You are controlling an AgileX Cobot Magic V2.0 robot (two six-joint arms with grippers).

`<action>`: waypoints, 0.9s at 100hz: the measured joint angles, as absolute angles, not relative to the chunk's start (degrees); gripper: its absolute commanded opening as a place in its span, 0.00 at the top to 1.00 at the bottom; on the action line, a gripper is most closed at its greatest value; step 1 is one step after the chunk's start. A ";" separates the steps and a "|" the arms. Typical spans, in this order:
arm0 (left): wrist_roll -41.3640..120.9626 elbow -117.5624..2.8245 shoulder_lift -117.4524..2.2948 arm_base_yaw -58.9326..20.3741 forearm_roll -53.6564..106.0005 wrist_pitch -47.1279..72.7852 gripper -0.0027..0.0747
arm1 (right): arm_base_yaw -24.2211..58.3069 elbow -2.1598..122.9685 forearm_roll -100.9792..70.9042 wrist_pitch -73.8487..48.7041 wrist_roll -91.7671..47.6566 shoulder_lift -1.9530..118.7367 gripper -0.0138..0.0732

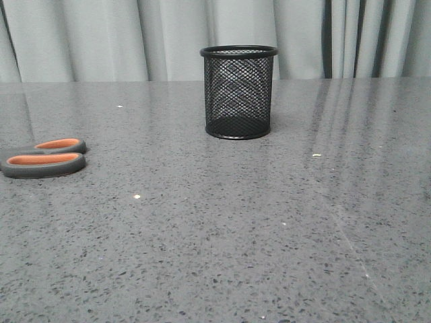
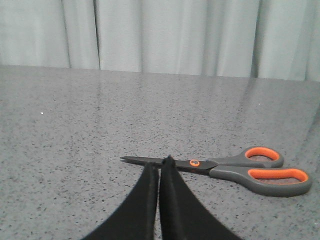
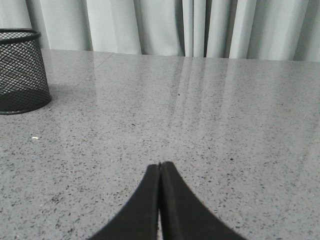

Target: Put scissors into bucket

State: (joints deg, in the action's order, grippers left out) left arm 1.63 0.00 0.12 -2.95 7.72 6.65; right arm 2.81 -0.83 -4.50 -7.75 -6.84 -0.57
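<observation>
The scissors (image 1: 44, 157) lie flat on the grey table at the far left of the front view, only their grey and orange handles showing. In the left wrist view the whole scissors (image 2: 225, 169) lie closed, blades pointing away from the handles. My left gripper (image 2: 159, 164) is shut and empty, its tips just in front of the blades. The bucket (image 1: 238, 92), a black wire-mesh cup, stands upright at the middle back; it also shows in the right wrist view (image 3: 20, 71). My right gripper (image 3: 160, 164) is shut and empty over bare table. Neither gripper shows in the front view.
The speckled grey table (image 1: 222, 229) runs back to a pale grey curtain (image 1: 101, 37). A few small light specks (image 1: 137, 196) lie on the table.
</observation>
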 measured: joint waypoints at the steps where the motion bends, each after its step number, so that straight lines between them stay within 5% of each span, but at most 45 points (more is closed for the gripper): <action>1: 1.63 0.00 0.12 -2.95 8.52 6.65 0.99 | 2.81 -0.83 -4.81 -7.61 -6.84 -0.57 0.91; 52: 1.28 0.00 0.12 -2.95 36.91 6.33 0.99 | 2.81 -0.83 -33.52 -3.17 -6.84 -0.57 0.90; 71: 1.28 -3.42 0.12 -2.95 37.30 11.16 0.99 | 2.81 3.10 -33.25 -7.82 -6.84 -0.57 0.90; 90: 1.28 -19.02 -7.15 -2.95 27.84 22.67 0.99 | 2.81 14.88 -27.17 -15.38 -6.73 4.38 0.90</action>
